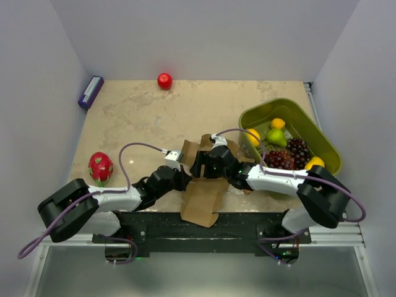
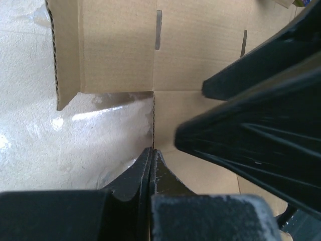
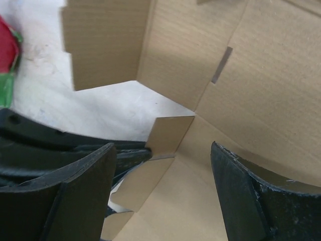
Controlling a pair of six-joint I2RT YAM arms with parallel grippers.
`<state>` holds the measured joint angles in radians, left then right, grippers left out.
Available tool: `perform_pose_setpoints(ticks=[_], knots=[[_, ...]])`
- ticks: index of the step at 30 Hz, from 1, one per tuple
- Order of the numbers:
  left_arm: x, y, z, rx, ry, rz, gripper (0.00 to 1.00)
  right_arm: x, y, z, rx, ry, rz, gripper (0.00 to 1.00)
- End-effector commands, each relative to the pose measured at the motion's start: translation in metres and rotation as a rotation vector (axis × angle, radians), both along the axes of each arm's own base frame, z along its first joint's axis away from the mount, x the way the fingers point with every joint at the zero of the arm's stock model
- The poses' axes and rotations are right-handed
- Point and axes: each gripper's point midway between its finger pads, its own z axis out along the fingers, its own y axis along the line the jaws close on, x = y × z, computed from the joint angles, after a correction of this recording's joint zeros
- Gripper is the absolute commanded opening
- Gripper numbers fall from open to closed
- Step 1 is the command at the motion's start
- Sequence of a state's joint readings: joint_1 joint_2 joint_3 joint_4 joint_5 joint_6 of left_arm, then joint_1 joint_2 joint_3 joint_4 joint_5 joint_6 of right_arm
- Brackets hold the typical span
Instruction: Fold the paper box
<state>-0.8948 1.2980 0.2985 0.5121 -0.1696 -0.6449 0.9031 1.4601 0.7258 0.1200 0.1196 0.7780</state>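
The paper box is a flat brown die-cut sheet at the table's near edge, its front part hanging past the edge. Both grippers meet over its middle. My left gripper is shut, and in the left wrist view its tips rest at the corrugated edge of the cardboard. Whether cardboard is pinched between them I cannot tell. My right gripper is open; its fingers straddle a panel. A small flap stands up between them. The right gripper's black body fills the right of the left wrist view.
A green basket at the right holds grapes, oranges and a pear. A dragon fruit lies at the left, also seen in the right wrist view. A red apple and a purple object sit at the back.
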Motion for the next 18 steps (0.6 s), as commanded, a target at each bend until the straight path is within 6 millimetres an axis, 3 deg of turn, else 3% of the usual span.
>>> perform_pose_setpoints(ticks=[1, 9, 18], knots=[[0.008, -0.005, 0.019, -0.054, -0.068, 0.022, 0.0, 0.017, 0.021, 0.019, 0.089, -0.02, -0.047, 0.78], [0.005, -0.009, 0.024, -0.032, -0.107, -0.003, 0.0, 0.02, 0.031, -0.006, 0.062, 0.042, -0.054, 0.74], [0.005, -0.009, 0.025, 0.006, -0.127, -0.01, 0.02, 0.013, 0.031, -0.019, 0.063, 0.077, -0.042, 0.41]])
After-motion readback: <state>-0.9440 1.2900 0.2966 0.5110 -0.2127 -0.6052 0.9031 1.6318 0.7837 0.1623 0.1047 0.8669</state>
